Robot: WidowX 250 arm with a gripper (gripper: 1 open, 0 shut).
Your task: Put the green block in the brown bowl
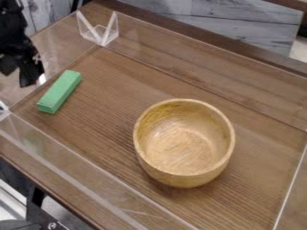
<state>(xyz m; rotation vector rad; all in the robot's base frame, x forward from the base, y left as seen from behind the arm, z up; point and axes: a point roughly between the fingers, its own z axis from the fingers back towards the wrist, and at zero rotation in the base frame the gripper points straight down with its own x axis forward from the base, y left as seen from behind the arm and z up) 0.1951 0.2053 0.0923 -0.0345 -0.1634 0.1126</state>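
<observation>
Lying on brown wood (bare around it), green block [59, 92].

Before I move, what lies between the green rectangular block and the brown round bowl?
Only bare wooden tabletop in the camera view.

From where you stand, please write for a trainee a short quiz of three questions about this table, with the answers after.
1. Which is nearer to the gripper: the green block or the brown bowl?
2. True or false: the green block lies inside the brown bowl.
3. Fill in the missing word: the clear plastic thing stands nearer to the green block than to the brown ____.

Key: 1. The green block. 2. False. 3. Bowl.
</observation>
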